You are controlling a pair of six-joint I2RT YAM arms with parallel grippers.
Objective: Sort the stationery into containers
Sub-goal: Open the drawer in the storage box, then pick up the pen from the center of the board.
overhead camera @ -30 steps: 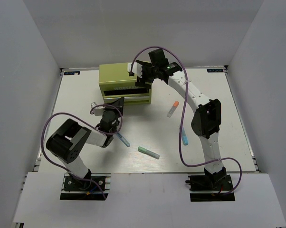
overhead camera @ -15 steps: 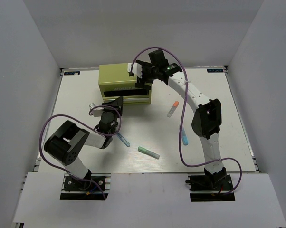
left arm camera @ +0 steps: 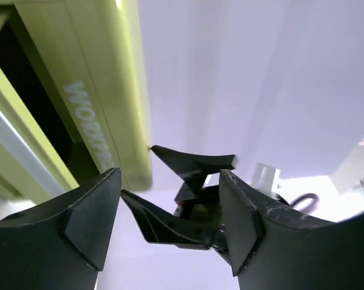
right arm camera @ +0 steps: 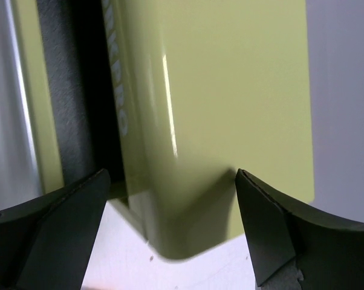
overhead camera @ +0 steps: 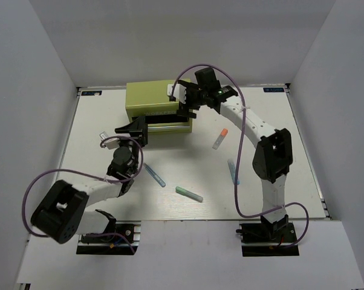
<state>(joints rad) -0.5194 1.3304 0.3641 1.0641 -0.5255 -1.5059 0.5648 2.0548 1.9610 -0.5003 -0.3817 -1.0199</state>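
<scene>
The olive-green container [overhead camera: 150,96] stands at the back of the table with a front drawer [overhead camera: 169,126] pulled out a little. My left gripper [overhead camera: 135,128] is open at the drawer's left end and holds nothing. In its wrist view, the left gripper [left arm camera: 170,175] faces the container's lettered front [left arm camera: 88,115]. My right gripper [overhead camera: 183,103] is open too. In the right wrist view, the right gripper [right arm camera: 170,175] straddles the container's corner [right arm camera: 188,199]. On the table lie the orange-capped pen [overhead camera: 220,138], light blue pen [overhead camera: 232,170], mint green pen [overhead camera: 188,193] and thin blue pen [overhead camera: 154,175].
White walls close in the table [overhead camera: 273,133] on three sides. The right arm [overhead camera: 273,157] reaches up to the right of the light blue pen. Purple cables loop off both arms.
My left gripper has opened and moved up-left to the drawer's left end, its arm swinging to the front and left. The right gripper shifted slightly right at the container's corner.
</scene>
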